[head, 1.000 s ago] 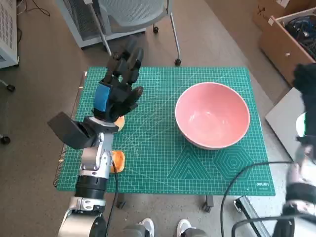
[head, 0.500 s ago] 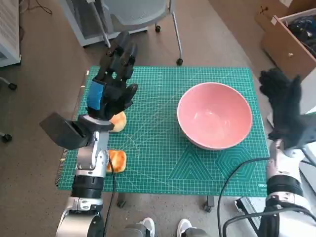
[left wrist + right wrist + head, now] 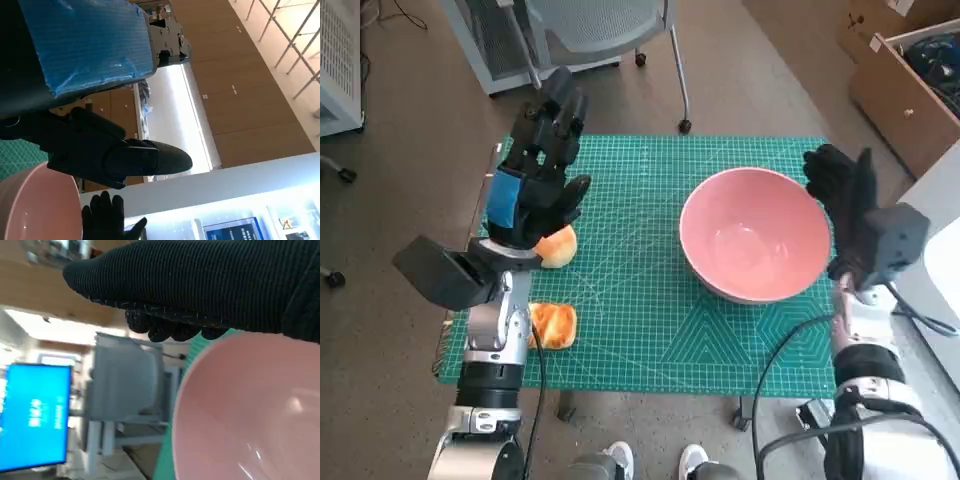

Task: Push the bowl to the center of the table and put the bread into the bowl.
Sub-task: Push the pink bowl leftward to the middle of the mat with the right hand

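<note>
The task looks to be at its beginning, because neither of its two parts is done yet. The pink bowl (image 3: 755, 233) stands on the right half of the green cutting mat (image 3: 640, 300) that covers the counter, so by my judgement it is not at the center and must be pushed toward the robot's left. The right robot hand (image 3: 842, 205), in the black glove, is raised just beside the bowl's right rim; in the head view I cannot tell if it touches the rim. Its fingers are spread and it holds nothing. In the right wrist view the glove (image 3: 210, 285) lies over the bowl's rim (image 3: 200, 385), very near to it, which fits with a push that is about to start. The bread is not in the bowl, which is empty inside. Two pieces of bread are on the left side of the mat, well apart from the bowl: one round bread roll (image 3: 557, 246) partly under the left robot hand (image 3: 530, 190), and one flatter bread piece (image 3: 552, 324) near the mat's front left edge, beside the left forearm. The left robot hand hangs above the roll with its fingers stretched and apart, holding nothing. So the pushing and then the picking and placing of the bread are both left to do.
</note>
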